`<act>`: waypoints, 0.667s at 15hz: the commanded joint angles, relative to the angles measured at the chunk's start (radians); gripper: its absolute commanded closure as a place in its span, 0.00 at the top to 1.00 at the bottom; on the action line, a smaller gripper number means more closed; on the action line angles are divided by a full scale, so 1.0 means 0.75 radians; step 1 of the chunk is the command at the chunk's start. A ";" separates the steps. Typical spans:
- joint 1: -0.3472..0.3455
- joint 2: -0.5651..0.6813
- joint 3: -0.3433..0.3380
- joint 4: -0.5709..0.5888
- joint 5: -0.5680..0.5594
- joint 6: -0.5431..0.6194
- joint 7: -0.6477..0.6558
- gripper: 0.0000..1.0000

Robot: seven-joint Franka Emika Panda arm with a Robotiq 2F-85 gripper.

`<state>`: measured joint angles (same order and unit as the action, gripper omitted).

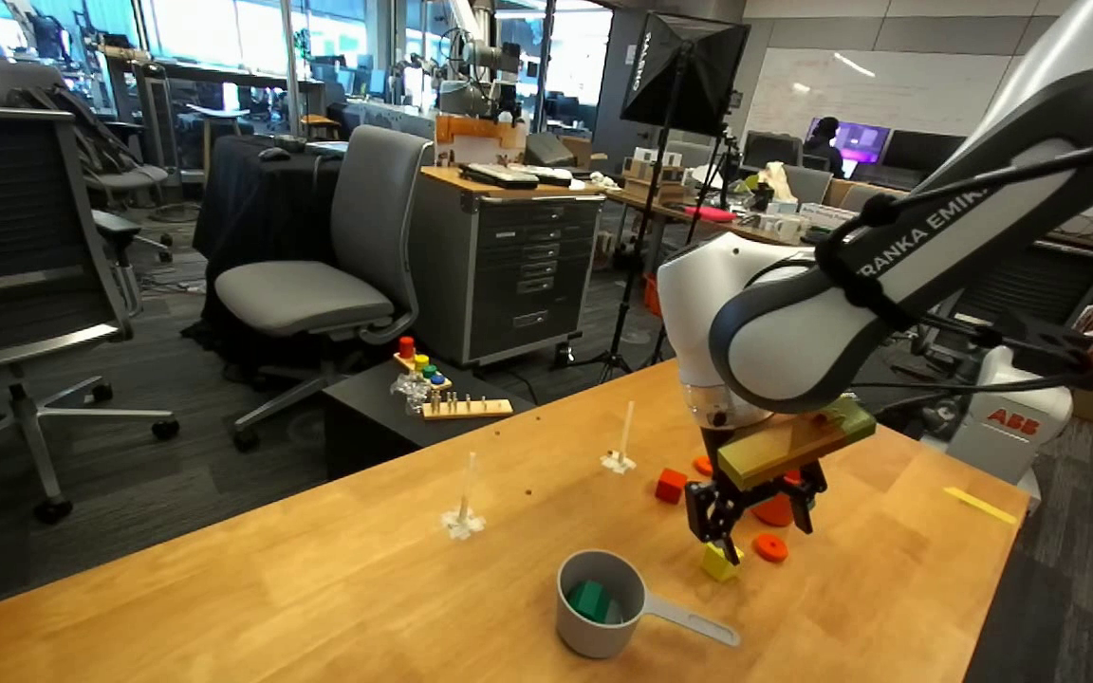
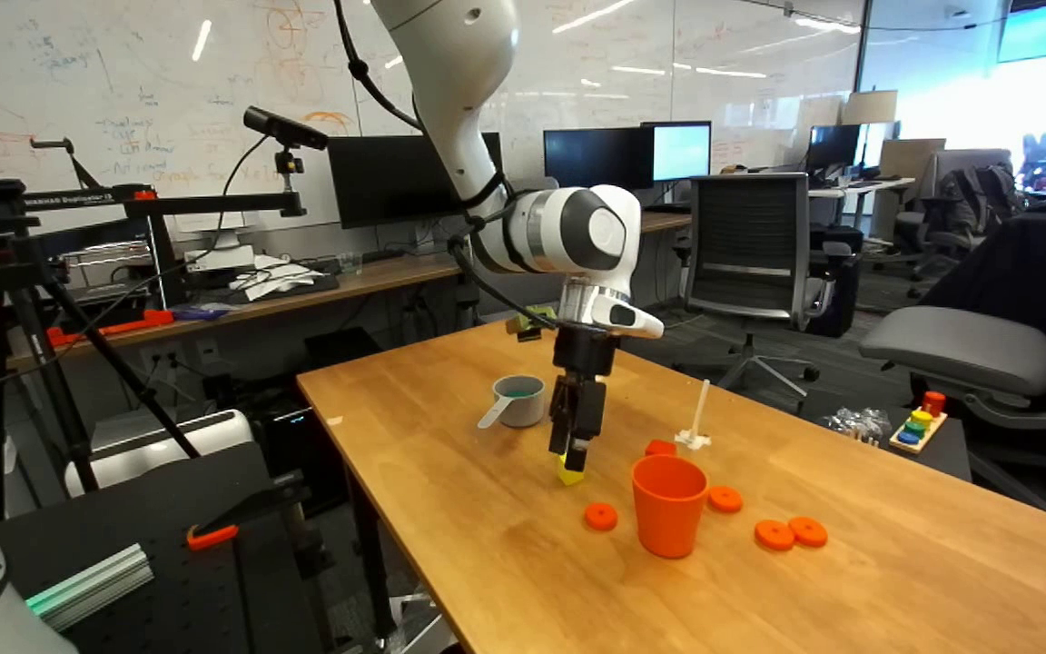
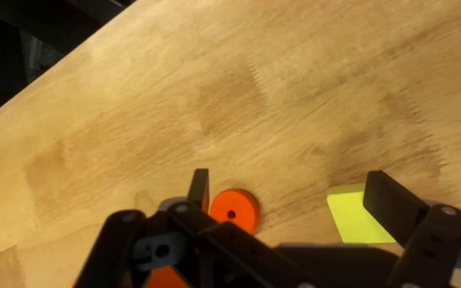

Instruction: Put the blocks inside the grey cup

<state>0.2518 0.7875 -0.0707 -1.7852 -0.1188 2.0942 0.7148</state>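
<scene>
Low right in the wrist view, the yellow block (image 3: 354,218) sits off-centre from my wide-spread, empty gripper (image 3: 288,188), and with a green block (image 1: 589,600) in the grey measuring cup (image 1: 589,642), I judge this the pickup step, needing alignment before closing.

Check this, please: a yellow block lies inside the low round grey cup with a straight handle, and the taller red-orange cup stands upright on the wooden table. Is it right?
Only the block's colour is wrong: in an exterior view, the low round grey cup holds a green block, not a yellow one. The taller red-orange cup does stand upright on the wooden table.
</scene>
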 commanded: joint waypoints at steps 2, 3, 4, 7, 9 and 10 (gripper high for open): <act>0.019 0.121 -0.005 0.151 -0.018 0.030 -0.002 1.00; 0.025 0.135 0.000 0.175 -0.013 0.029 -0.002 1.00; 0.034 0.146 0.000 0.196 -0.016 0.026 0.000 1.00; 0.048 0.171 0.005 0.247 -0.008 0.021 -0.006 1.00; 0.055 0.164 0.011 0.250 -0.001 0.017 -0.009 1.00; 0.061 0.151 0.012 0.242 -0.001 0.020 -0.007 1.00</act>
<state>0.2884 0.8992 -0.0652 -1.6276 -0.1221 2.1116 0.7149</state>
